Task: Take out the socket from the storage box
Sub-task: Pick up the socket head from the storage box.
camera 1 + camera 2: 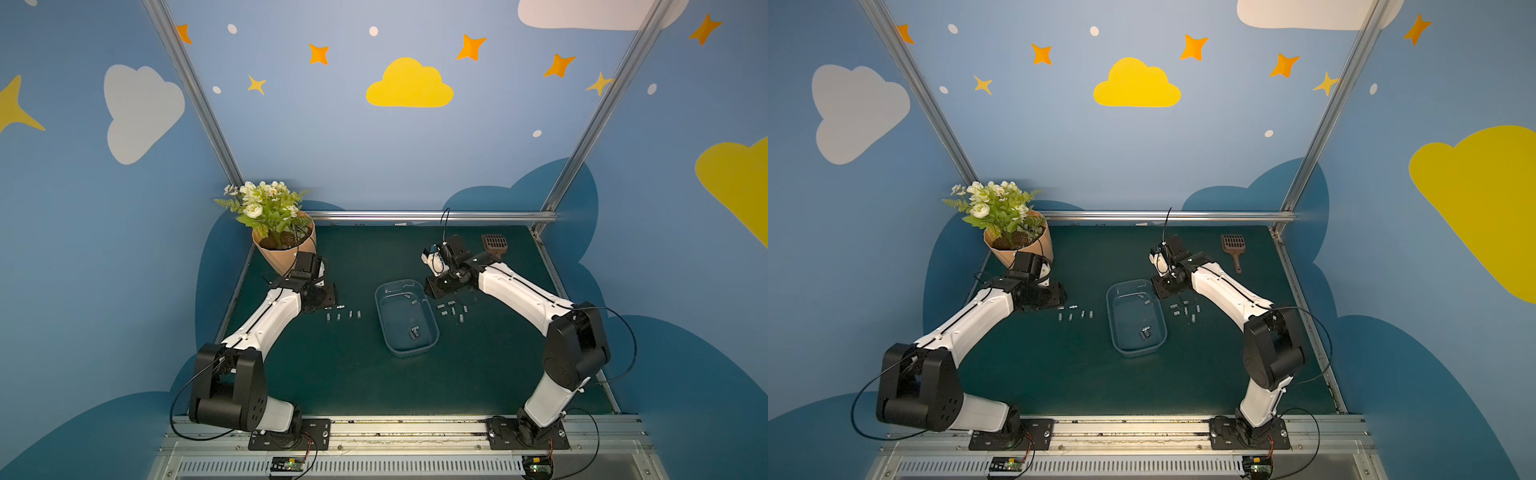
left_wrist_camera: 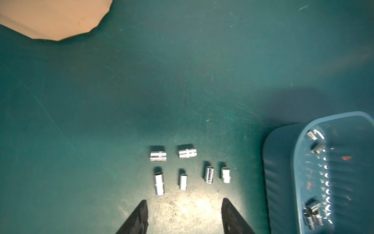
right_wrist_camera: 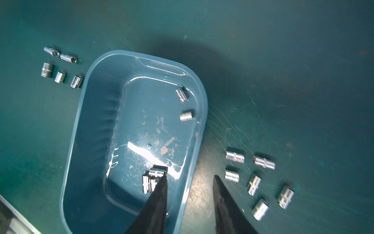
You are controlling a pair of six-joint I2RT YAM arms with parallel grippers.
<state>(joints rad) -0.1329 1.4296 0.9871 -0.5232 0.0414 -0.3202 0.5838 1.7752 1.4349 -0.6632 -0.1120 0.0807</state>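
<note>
While sockets lie in storage box, right gripper above rim, empty

1. Flowerpot: we saw one peach corner in the left wrist view; the rest ran off the edge.
2. Storage box: cut by two edges there, and by one in the right wrist view.
3. Clustered sockets: partly covered by a finger of the right gripper; we could not count them.
4. Scoop: handle hidden behind the right arm in a top view.
5. Loose sockets: too small in both top views for us to tell their types.
</note>
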